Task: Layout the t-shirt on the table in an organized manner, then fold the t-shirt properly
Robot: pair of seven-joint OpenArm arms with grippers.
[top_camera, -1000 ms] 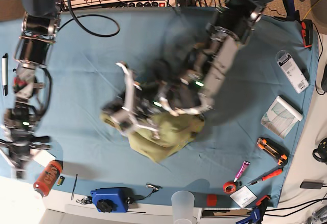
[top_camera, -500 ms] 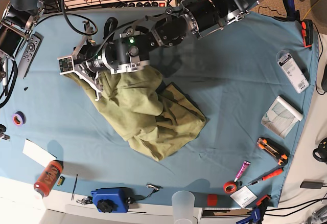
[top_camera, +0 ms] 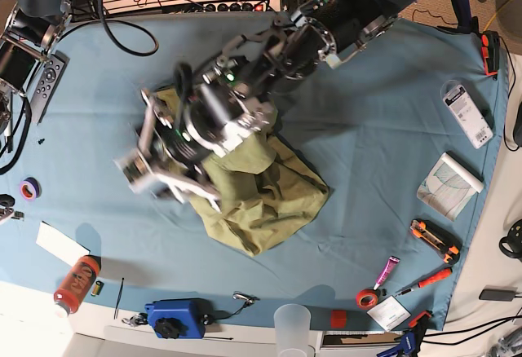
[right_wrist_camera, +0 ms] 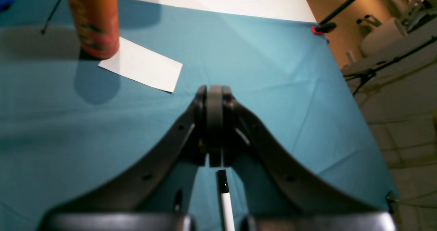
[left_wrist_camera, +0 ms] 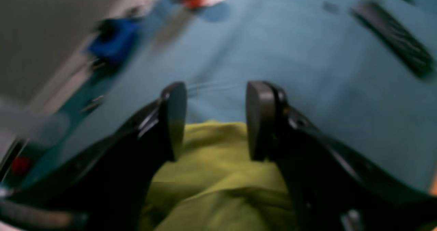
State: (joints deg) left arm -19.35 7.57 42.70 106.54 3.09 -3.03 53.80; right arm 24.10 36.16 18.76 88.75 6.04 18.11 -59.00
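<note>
The olive-green t-shirt (top_camera: pixel 269 194) lies crumpled in a heap at the middle of the light-blue table (top_camera: pixel 383 129). My left arm reaches across from the top right, and its gripper (top_camera: pixel 153 160) is blurred over the shirt's left edge. In the left wrist view the left gripper (left_wrist_camera: pixel 216 120) is open, with its fingers (left_wrist_camera: pixel 174 118) apart and shirt fabric (left_wrist_camera: pixel 211 162) lying between their bases. My right gripper (right_wrist_camera: pixel 215 128) is shut and empty, high over bare cloth near the table's left front corner. Its arm (top_camera: pixel 20 39) runs along the left edge.
An orange bottle (right_wrist_camera: pixel 92 19) (top_camera: pixel 76 282) and a white paper (right_wrist_camera: pixel 141 68) lie ahead of the right gripper, with a pen (right_wrist_camera: pixel 223 196) under it. A blue box (top_camera: pixel 173 316) and plastic cup (top_camera: pixel 292 324) sit at the front edge. Tools (top_camera: pixel 432 239) lie right, a remote (top_camera: pixel 47 80) left.
The left gripper swung from the upper left down towards the front, over the shirt's left side. The shirt's stretched-out left edge has drawn back towards the heap.
</note>
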